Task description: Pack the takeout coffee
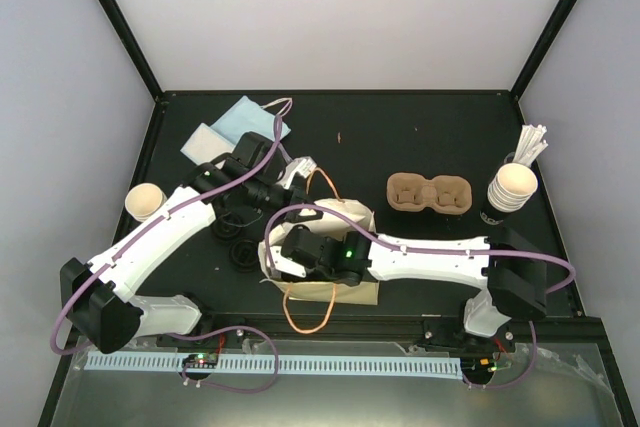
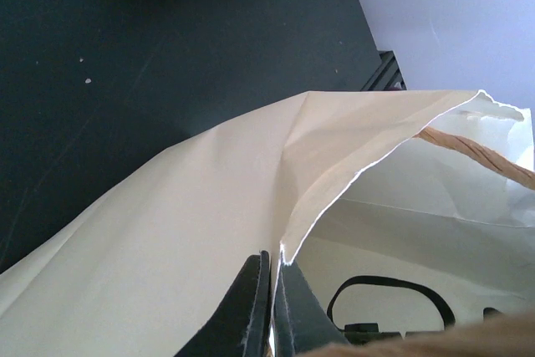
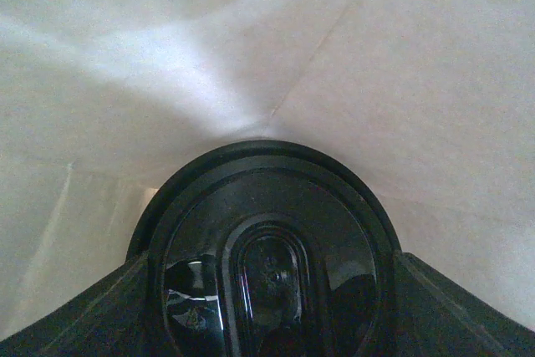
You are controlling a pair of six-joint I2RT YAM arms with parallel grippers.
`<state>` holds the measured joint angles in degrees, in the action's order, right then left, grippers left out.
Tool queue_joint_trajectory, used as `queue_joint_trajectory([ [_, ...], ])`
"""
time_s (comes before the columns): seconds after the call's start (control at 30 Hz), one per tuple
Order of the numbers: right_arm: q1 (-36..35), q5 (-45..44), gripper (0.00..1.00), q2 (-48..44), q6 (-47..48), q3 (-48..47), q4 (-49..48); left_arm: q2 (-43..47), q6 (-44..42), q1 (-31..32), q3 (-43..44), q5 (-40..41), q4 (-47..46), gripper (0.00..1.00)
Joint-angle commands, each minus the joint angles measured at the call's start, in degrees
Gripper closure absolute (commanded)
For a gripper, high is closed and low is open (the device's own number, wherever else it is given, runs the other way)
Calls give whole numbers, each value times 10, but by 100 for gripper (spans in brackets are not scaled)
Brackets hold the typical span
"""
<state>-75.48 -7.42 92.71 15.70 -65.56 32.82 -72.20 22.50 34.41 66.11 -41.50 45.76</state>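
Observation:
A cream paper bag lies open in the middle of the table. My left gripper is shut on the bag's rim and holds its mouth up. My right gripper reaches inside the bag, and its fingers press both sides of a round black lid. Whatever sits under the lid is hidden. In the top view the bag and the arm hide the right gripper's fingers. A stack of cream cups stands at the table's left edge beside the left arm.
A brown two-cup carrier sits right of the bag. A stack of cups with white sticks stands at the far right. Napkins lie at the back left. Loose black lids lie left of the bag. The bag's orange handle loops toward the near edge.

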Motion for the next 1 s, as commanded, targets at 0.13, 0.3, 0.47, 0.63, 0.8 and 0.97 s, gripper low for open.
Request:
queue_joint_trajectory([
  [0.13,2,34,49,20,8,82,126,8,-13,-1,-1,4,14,98],
  [0.3,9,25,48,8,13,70,126,13,-13,-1,-1,4,16,98],
  [0.47,12,18,48,-12,20,41,131,15,-13,-1,2,5,17,98],
  [0.63,12,18,27,-18,23,31,134,15,-14,-1,3,5,18,98],
  [0.8,11,12,0,-32,13,12,129,12,-14,0,2,5,17,98],
  [0.97,12,1,0,-67,11,-11,136,9,-17,-1,11,7,23,98],
])
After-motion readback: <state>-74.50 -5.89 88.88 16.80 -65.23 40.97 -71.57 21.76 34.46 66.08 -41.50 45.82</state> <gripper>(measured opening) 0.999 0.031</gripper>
